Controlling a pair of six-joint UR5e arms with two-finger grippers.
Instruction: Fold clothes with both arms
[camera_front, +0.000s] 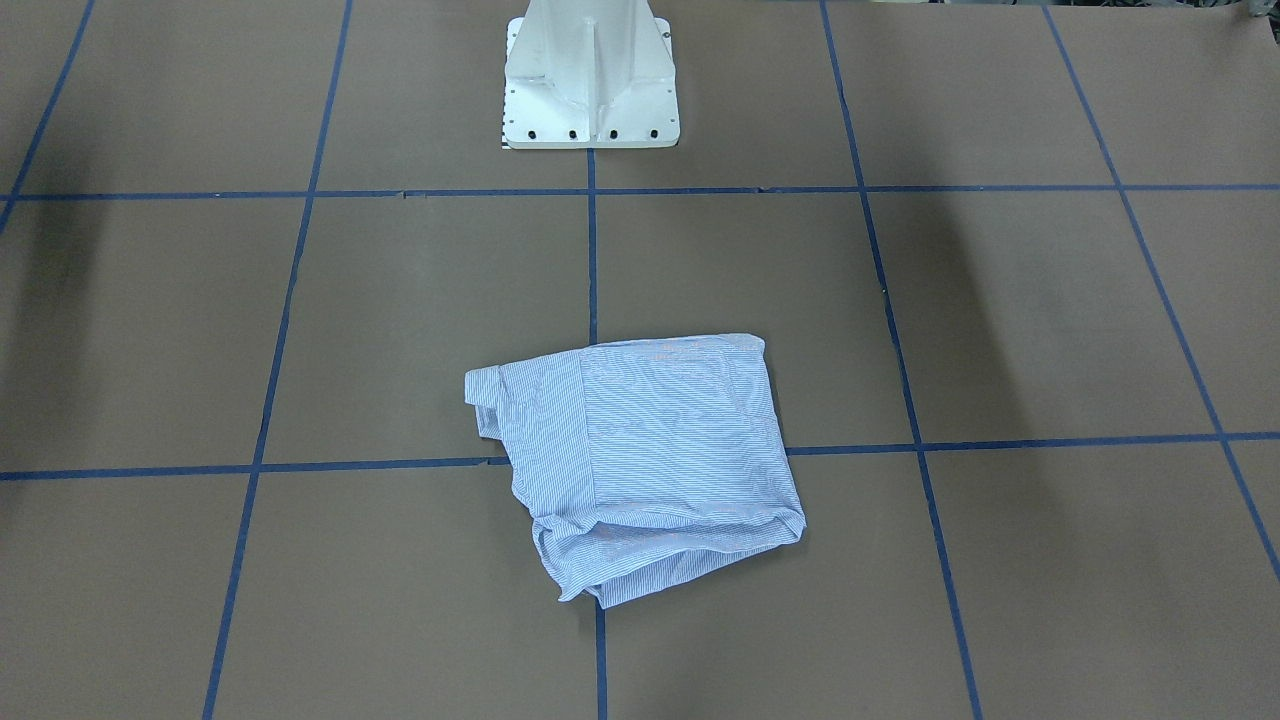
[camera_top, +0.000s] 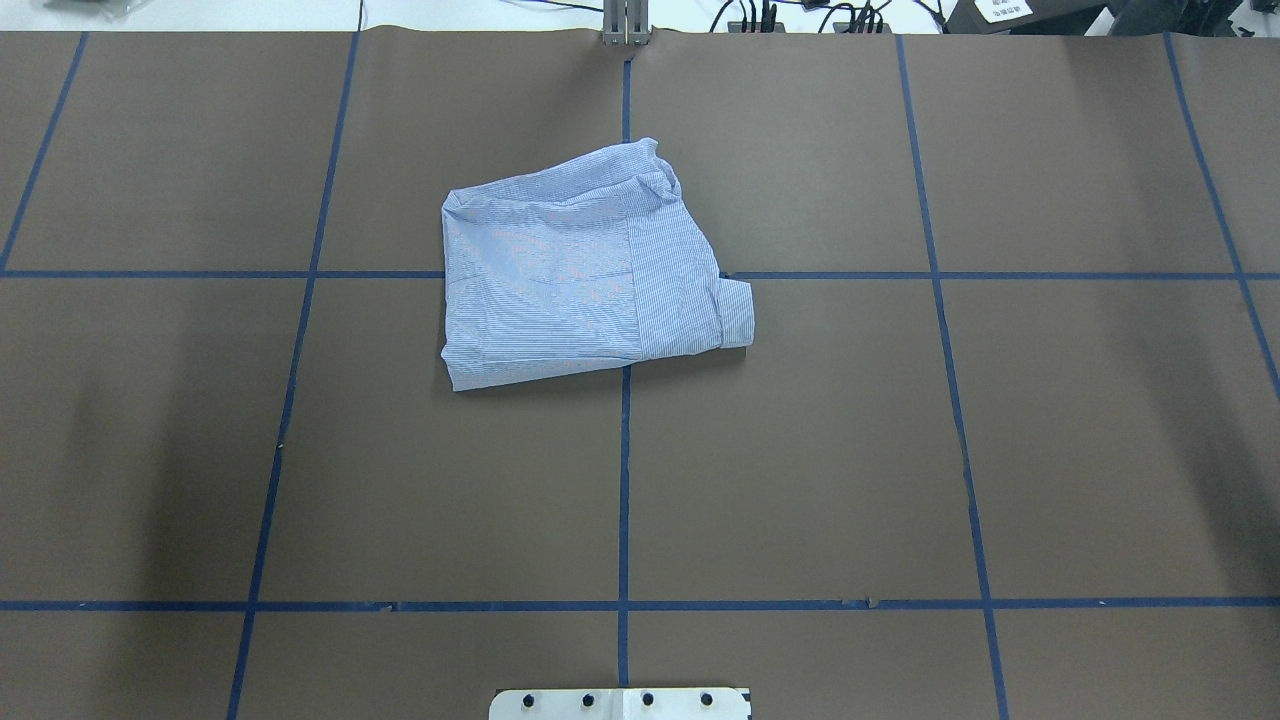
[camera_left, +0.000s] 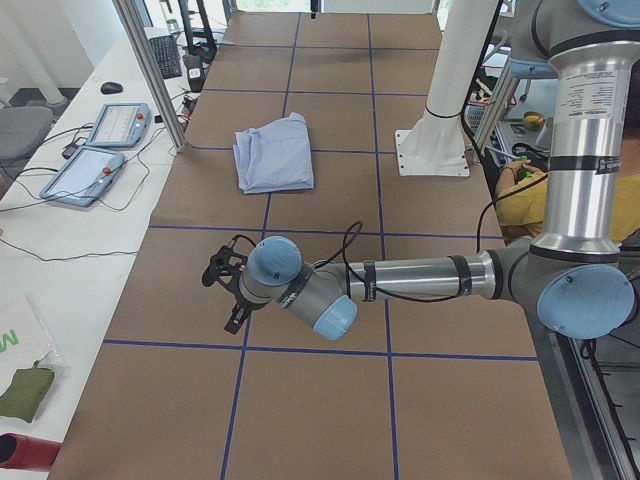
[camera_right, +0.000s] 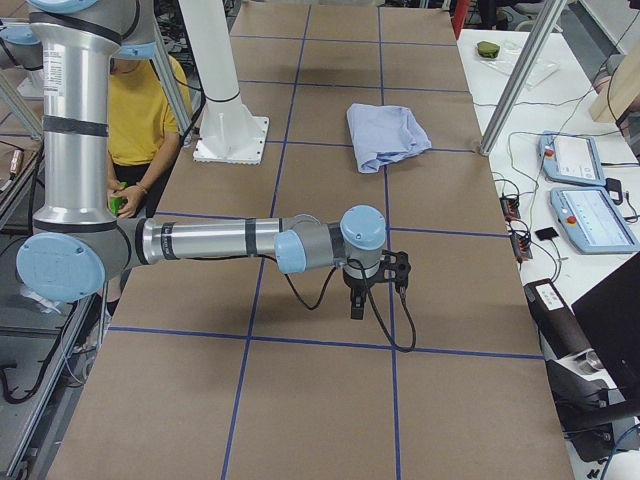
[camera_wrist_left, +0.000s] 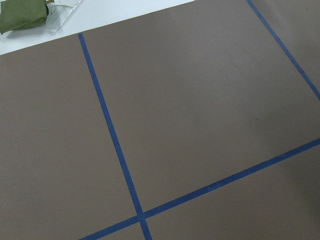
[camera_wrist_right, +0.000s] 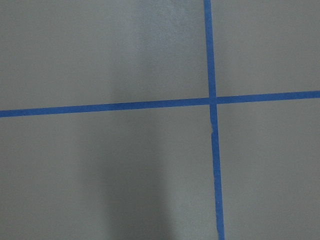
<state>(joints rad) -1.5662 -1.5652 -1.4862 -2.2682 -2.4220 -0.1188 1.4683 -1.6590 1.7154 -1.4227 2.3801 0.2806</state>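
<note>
Left tool (camera_left: 222, 293) and right tool (camera_right: 379, 285) are open, and the baggy-edged shirt (camera_front: 640, 460) might flop apart if nudged.

Shirt (camera_top: 580, 270) on the table (camera_top: 900, 450), before the pedestal (camera_front: 590, 80) — left arm (camera_left: 410, 278), right arm (camera_right: 200, 240) far to either side.

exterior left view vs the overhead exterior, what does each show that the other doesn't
Only exterior left: the left arm stretched over the table, its end effector, two teach pendants and a person in yellow. Overhead: no arm. Both: cables past the table's far edge, the folded striped shirt, the blue tape grid and the white pedestal base.
</note>
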